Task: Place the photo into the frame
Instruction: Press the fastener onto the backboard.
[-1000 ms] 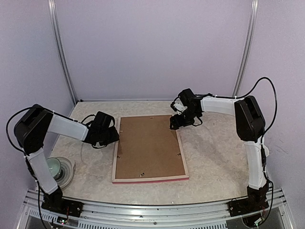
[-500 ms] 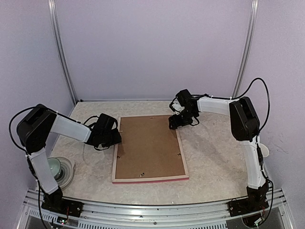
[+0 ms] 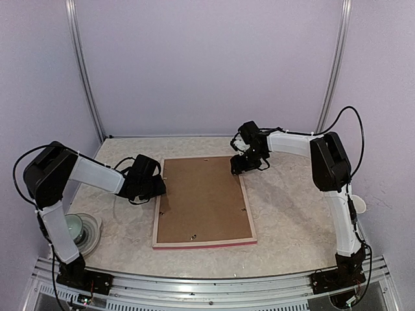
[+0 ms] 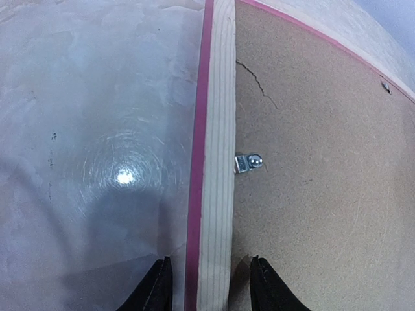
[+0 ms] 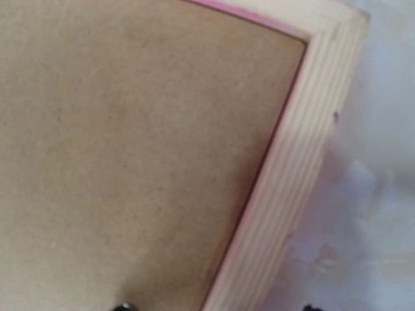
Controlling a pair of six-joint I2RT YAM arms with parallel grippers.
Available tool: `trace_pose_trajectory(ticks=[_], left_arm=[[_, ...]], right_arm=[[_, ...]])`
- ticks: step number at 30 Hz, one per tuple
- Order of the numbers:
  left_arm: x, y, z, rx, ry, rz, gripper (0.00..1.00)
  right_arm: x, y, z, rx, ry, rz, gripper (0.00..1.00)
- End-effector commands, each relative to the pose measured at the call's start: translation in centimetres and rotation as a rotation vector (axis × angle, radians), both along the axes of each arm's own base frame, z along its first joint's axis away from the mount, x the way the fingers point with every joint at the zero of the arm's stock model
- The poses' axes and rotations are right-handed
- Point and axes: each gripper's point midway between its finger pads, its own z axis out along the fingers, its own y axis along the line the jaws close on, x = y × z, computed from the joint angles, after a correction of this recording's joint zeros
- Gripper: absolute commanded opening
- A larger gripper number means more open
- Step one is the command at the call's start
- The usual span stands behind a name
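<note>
The frame [image 3: 202, 243] lies back-up; left gripper [image 4: 211, 288] straddles its left rail, jaws spread — not pinching; right gripper [image 5: 215, 307] jaws spread over the far-right corner; tabletop [image 3: 292, 214] flanks both edges.

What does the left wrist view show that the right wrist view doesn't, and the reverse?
Left wrist only: a metal clip and a crack on the backing board, with the left gripper open astride one rail of the frame. Right wrist only: a corner of the frame, somewhat blurred. Both: the frame's pale back, the brown backing board and some table.
</note>
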Motion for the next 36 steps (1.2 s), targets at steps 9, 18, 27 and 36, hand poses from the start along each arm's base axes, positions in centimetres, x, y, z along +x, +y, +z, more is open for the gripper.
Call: trace_pose_trajectory(ticks=[9,18,27,36], left_arm=[[-1.1,0.3,-1.7,0.032,0.045,-0.008,0.41],[-1.1,0.4,-1.8,0.036,0.046,-0.002,0.41],[-1.1,0.5,-1.9,0.038,0.047,0.003,0.41],[-1.1,0.6,-1.8,0.039,0.044,0.009,0.41]], right_arm=[[-0.3,-0.8,-1.4,-0.034,0.028,-0.034,0.57],[-0.2,-1.3,-0.5,-0.042,0.023,-0.074,0.54],[-0.4,-1.5,0.0,-0.021,0.042,-0.112,0.43],[-0.8,-1.6,1.1,-0.004,0.044,-0.121,0.43]])
